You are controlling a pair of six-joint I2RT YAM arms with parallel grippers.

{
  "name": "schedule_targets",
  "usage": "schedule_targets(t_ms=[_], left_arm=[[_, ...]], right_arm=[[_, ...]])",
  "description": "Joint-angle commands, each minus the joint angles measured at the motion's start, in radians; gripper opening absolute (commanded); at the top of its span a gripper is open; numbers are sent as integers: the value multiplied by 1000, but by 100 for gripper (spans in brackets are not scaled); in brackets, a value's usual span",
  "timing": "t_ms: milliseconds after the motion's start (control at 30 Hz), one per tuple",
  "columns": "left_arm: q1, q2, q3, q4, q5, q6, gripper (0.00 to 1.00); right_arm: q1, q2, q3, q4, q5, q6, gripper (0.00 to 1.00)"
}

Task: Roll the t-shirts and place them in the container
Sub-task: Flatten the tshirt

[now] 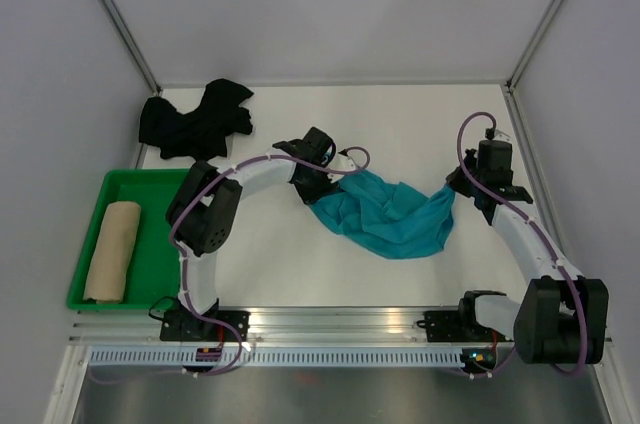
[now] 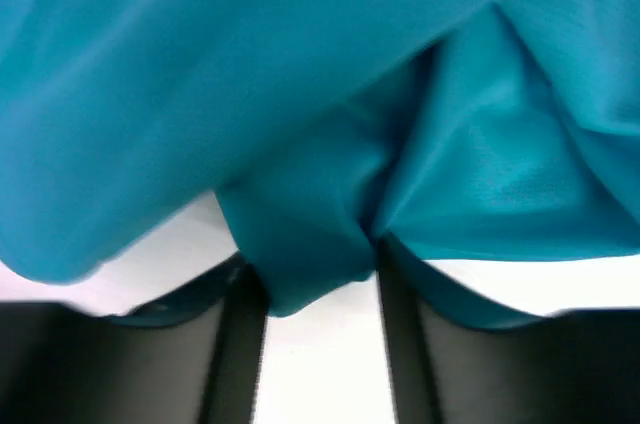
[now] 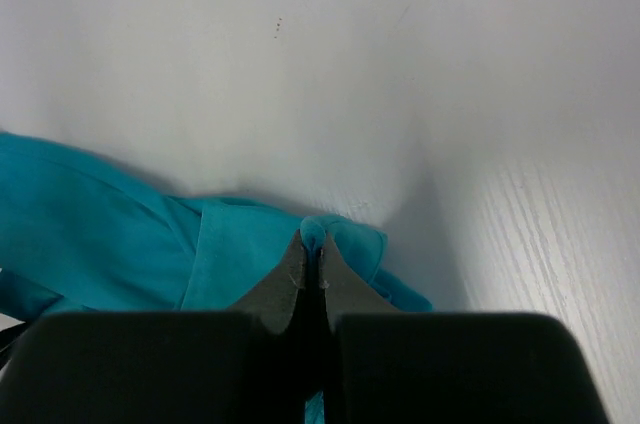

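**One end of the teal t-shirt (image 1: pixel 390 216) gripped**

It lies crumpled mid-table. The right gripper (image 3: pixel 312 244) is clamped on its right edge. The left gripper (image 2: pixel 315 284) is closing on a fold at its left end. The black t-shirt (image 1: pixel 195 122) sits at the far-left corner.

Teal t-shirt (image 1: pixel 390 216) crumpled centre, black t-shirt (image 1: pixel 195 119) bunched, tan roll (image 1: pixel 112 249)

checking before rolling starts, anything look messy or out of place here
The teal t-shirt is bunched mid-table, one edge pinched in the right claw. The black t-shirt lies crumpled at the far left corner. Only the tan t-shirt is neatly rolled, in the green tray.
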Motion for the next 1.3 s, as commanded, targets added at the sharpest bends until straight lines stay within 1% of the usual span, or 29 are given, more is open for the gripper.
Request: schedule_targets(t_ms=[0, 33, 67, 100, 167, 200, 233, 267, 300, 333, 367, 400, 467, 500, 567, 633, 667, 733, 767, 800, 833, 900, 1033, 1167, 1267], left_arm=[[-3, 11, 28, 43, 28, 31, 47], [-5, 7, 31, 45, 32, 26, 9], [1, 1, 40, 45, 24, 14, 3], [7, -10, 49, 46, 6, 9, 2], [29, -45, 96, 45, -16, -14, 2], [64, -76, 118, 43, -43, -21, 2], [86, -96, 144, 42, -59, -34, 2], [131, -116, 201, 40, -71, -38, 2], [156, -134, 230, 37, -97, -38, 2], [179, -181, 289, 34, -100, -38, 2], [226, -202, 319, 31, -99, -37, 2], [247, -223, 347, 29, -94, -35, 2], [288, -277, 428, 26, -91, -25, 2], [294, -294, 445, 26, -87, -16, 2], [301, -343, 471, 25, -86, 14, 2], [299, -377, 451, 23, -80, 24, 2], [299, -406, 434, 14, -44, 26, 2], [301, -439, 392, 11, -47, 27, 2], [301, -455, 340, 11, -53, 29, 2], [299, -494, 313, 11, -66, 31, 2], [302, -513, 268, 11, -70, 31, 2], [301, -573, 233, -1, -65, 35, 2], [301, -610, 242, -56, -71, 38, 2], [304, -608, 256, -60, -106, 49, 2], [304, -595, 255, -60, -108, 46, 2]], right_arm=[[-7, 26, 55, 61, -18, 10, 0], [-7, 40, 76, 69, -26, 14, 0], [-7, 49, 90, 78, -29, 26, 0], [-7, 61, 110, 95, -43, 31, 0], [-7, 106, 205, 107, -107, 40, 1], [-7, 123, 293, 116, -130, 46, 0], [-7, 153, 343, 124, -150, 56, 0], [-5, 167, 395, 133, -184, 62, 0], [-7, 181, 506, 130, -190, 62, 0], [-5, 204, 568, 126, -192, 59, 0], [-7, 213, 628, 112, -190, 56, 0], [-7, 224, 740, 106, -189, 47, 0], [-7, 230, 823, 110, -198, 40, 0], [-5, 226, 869, 136, -202, 40, 0], [-7, 198, 882, 165, -218, 47, 0], [-7, 145, 838, 172, -221, 51, 0], [-7, 122, 809, 164, -215, 51, 0], [-7, 44, 695, 143, -160, 50, 0], [-5, 16, 658, 96, -125, 47, 0], [-5, -10, 591, 71, -50, 47, 0], [-7, -58, 565, 46, -26, 40, 0], [-7, -101, 517, 17, -9, 7, 0], [-7, -150, 543, -21, -40, -27, 0], [-7, -133, 598, -44, -84, -27, 0], [-7, -115, 601, -55, -92, -23, 0]])
